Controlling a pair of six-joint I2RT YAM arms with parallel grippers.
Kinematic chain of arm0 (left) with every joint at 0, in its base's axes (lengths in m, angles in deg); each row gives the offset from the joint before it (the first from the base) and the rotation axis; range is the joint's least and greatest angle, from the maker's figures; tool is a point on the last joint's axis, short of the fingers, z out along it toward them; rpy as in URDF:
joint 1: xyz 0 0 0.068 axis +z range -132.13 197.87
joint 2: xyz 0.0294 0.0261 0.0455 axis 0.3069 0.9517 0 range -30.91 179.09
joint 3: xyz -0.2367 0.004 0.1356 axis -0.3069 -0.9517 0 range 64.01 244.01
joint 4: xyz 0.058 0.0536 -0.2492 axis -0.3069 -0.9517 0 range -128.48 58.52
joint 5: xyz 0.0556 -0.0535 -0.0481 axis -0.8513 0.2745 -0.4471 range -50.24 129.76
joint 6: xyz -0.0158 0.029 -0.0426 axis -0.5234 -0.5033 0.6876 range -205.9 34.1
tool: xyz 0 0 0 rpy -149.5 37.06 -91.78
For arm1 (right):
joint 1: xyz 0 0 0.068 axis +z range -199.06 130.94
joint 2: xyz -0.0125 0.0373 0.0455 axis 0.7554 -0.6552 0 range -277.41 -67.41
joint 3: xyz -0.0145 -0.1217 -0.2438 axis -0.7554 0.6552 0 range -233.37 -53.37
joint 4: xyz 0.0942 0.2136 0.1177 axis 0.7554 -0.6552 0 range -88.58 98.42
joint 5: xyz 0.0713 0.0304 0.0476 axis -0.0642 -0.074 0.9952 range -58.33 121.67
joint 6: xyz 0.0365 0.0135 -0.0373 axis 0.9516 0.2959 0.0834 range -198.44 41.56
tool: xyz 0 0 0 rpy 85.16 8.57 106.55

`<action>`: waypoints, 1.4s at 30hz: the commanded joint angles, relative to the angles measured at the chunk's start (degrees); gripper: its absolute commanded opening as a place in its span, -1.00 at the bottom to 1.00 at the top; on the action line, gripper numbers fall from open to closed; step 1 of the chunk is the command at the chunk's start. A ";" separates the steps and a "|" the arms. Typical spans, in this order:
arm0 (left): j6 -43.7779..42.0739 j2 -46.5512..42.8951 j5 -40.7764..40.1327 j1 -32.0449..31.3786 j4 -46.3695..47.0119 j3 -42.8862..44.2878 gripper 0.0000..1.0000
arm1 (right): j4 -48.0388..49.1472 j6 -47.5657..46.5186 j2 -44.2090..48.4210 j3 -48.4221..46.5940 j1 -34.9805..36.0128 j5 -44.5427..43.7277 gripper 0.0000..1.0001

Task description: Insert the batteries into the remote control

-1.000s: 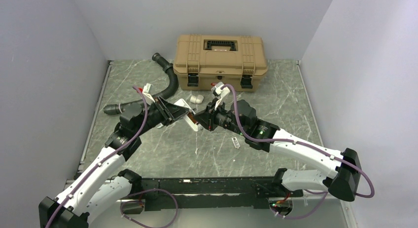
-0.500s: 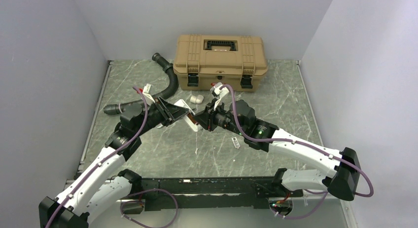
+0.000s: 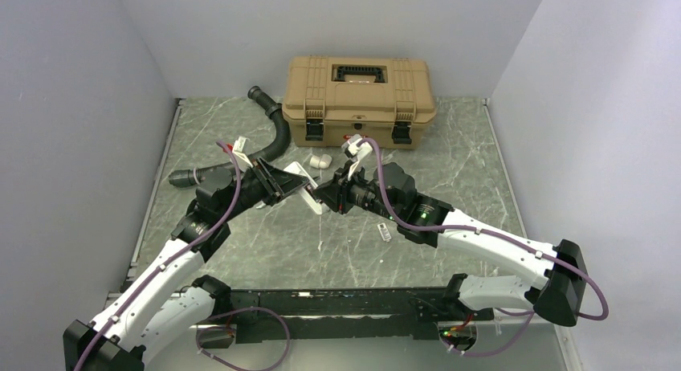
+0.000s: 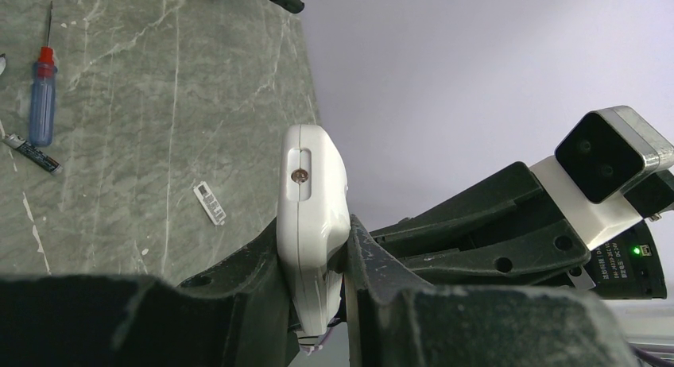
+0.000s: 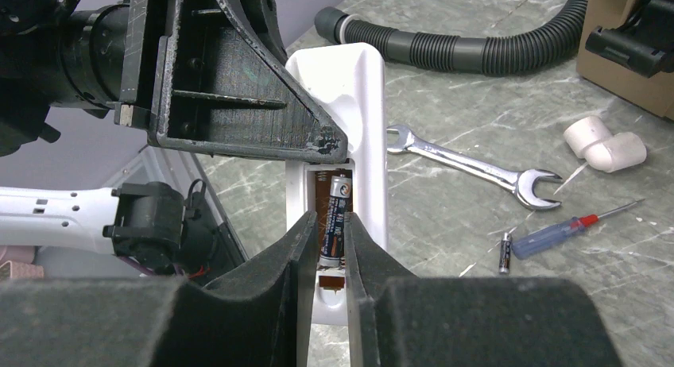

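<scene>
L claw [image 4: 314, 254] clenched on the remote control [image 4: 312, 176], held up off the bench [image 4: 119, 105], approx. mid-bench. R claw [image 5: 328, 224] fingers flank a battery [image 5: 335, 200] sitting in the remote's open compartment (squeezing it or only beside it, can't tell). Beyond, on the bench: wrench [image 5: 469, 160], screwdriver [image 5: 556, 232] w/ a loose cell [image 5: 504, 252] just beside its handle, white elbow piece [image 5: 604, 144], black hose [image 5: 477, 49]. Tan case [image 3: 359, 90] at the back.

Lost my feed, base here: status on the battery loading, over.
Left tool shut on remote control, held aloft. Right tool at its open compartment, straddling a battery, grip unclear. Nothing blocking.
</scene>
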 commanded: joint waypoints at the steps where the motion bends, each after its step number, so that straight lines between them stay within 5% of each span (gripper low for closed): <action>1: 1.22 -1.18 0.71 -0.08 4.33 0.69 -1.00 | -0.46 -0.64 -0.34 -1.44 0.11 -0.55 -0.57; 10: -1.79 -3.60 1.74 -0.08 5.67 -1.66 -1.00 | 0.07 -1.56 3.35 -0.90 0.10 -3.26 -0.47; 17: -6.99 -7.97 4.29 -0.10 5.86 -3.34 -1.00 | -5.62 -0.12 5.32 -2.81 -0.63 -4.09 0.03; 23: -7.50 -7.87 10.49 -0.13 10.53 -4.24 -1.00 | -6.29 7.01 7.46 -1.79 -11.28 14.94 0.60; 27: -7.42 -6.57 13.81 -0.10 13.83 -4.41 -1.00 | -1.91 11.11 9.39 1.07 -16.28 25.54 0.82; 32: -7.93 -4.29 16.88 -0.09 15.61 -3.03 -1.00 | 5.77 16.42 7.57 3.28 -17.01 35.02 0.90; 42: -6.85 -2.32 17.29 -0.13 17.72 -1.51 -1.00 | 9.05 17.66 3.78 4.22 -16.94 38.04 0.94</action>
